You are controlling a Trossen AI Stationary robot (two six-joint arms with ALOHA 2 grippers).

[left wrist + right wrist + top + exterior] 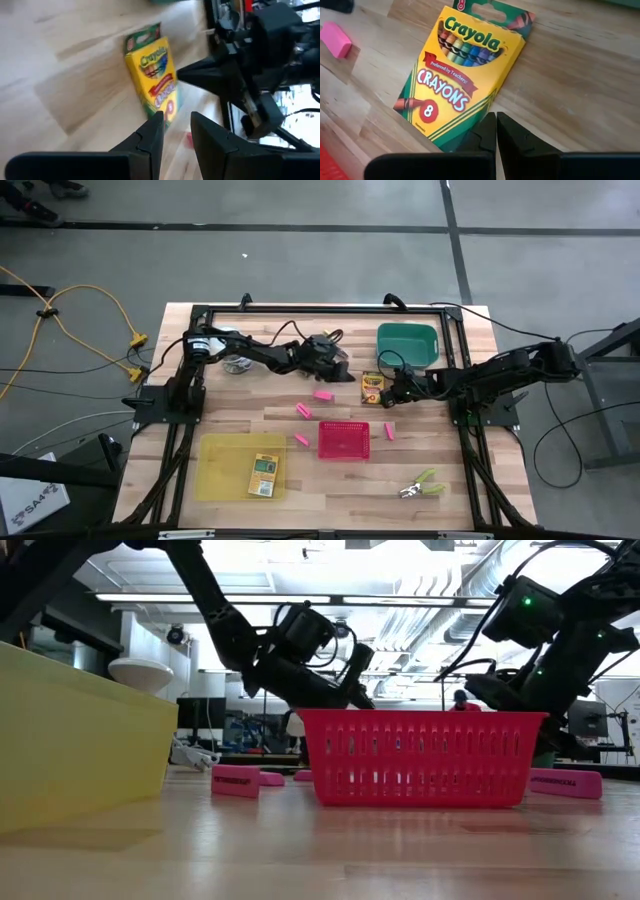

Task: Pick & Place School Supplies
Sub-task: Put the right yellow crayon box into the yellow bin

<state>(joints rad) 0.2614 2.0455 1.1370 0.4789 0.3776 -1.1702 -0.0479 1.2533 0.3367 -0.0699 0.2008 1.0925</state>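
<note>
- Two hands are converging on one crayon box (372, 386) lying flat on the surface (330, 480), just in front of both sets of fingertips.
- Left hand (172, 131) is sitting with its fingers partly apart and nothing between them; the box is lying just beyond its tips.
- Right hand (496, 131) is pressed fully shut and holding nothing, its tips hovering over the box's lower edge.
- Second crayon box (265, 476) is already resting in the yellow tray (215, 470), well away from both hands.
- Pink erasers (322, 394) are lying scattered between the left hand and the pink basket (343, 439); green-handled scissors (421, 484) are lying far from the right hand.
- Likely risk: with both hands so near each other over the same box, they could be colliding.
- Another risk: a shut right hand pushing down would probably be sliding the flat box away rather than gripping it.
- Flat cardboard is offering little edge to pinch, so a grab may be slipping.
</note>
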